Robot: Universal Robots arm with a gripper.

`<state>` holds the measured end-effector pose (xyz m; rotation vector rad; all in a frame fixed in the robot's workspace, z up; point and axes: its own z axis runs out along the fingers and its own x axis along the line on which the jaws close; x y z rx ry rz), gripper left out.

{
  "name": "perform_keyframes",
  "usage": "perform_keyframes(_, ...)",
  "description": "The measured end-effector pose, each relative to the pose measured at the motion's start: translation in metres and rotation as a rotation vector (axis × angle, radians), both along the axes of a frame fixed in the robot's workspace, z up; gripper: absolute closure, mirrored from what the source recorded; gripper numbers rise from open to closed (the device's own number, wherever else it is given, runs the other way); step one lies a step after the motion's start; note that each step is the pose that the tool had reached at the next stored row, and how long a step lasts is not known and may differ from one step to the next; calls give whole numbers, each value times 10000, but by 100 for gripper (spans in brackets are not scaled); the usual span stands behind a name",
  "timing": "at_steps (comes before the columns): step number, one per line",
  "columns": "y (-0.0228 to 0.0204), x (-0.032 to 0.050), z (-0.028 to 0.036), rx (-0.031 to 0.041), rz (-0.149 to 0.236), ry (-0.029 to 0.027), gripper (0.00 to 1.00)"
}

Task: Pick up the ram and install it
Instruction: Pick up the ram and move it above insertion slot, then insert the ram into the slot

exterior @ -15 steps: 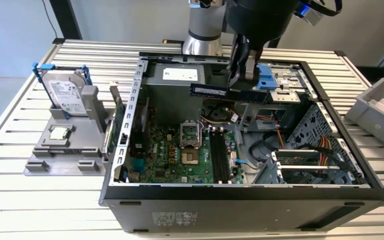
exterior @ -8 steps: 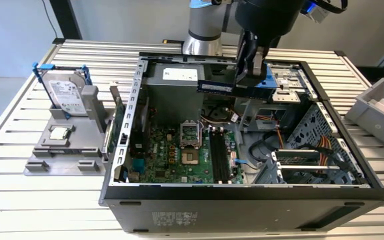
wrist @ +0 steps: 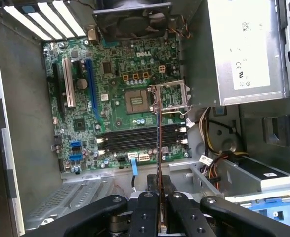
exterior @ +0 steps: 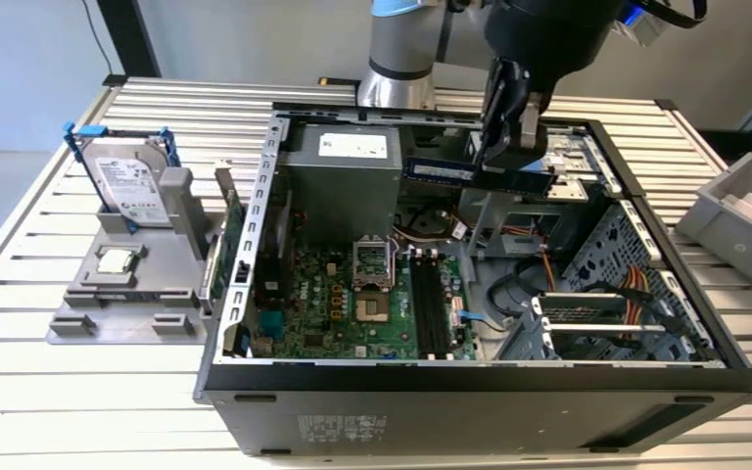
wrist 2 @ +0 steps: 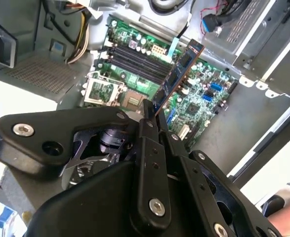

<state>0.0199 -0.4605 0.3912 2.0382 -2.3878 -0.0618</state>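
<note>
1. In the first wrist view, closest to us, the gripper (wrist: pixel 158 193) has its black fingers clamped on the ram (wrist: pixel 158 148), which we see edge-on as a thin line.
2. The second wrist view turns the ram (wrist 2: pixel 180 71) to show its broad face, a dark strip with a tan edge reaching out from the fingers.
3. Beyond it in both wrist views lies the green motherboard (wrist: pixel 115 79), with its dark memory slots (wrist: pixel 140 138) bare and the ram held clear above them.
4. Further off, the power supply (wrist: pixel 243 49) carries a white printed label.
5. In the exterior view we find the ram (exterior: pixel 461 172) lying level over the open computer case (exterior: pixel 481 392), with a white sticker on its face.
6. At the exterior view's left, outside the case, a grey holder (exterior: pixel 115 313) bears the white-labelled hard drive (exterior: pixel 128 181) and the processor chip (exterior: pixel 117 259).
</note>
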Motion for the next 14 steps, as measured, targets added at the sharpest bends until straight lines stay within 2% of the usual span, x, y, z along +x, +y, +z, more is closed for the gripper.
perform_keyframes(14, 0, 5, -2, 1, 3, -1, 100)
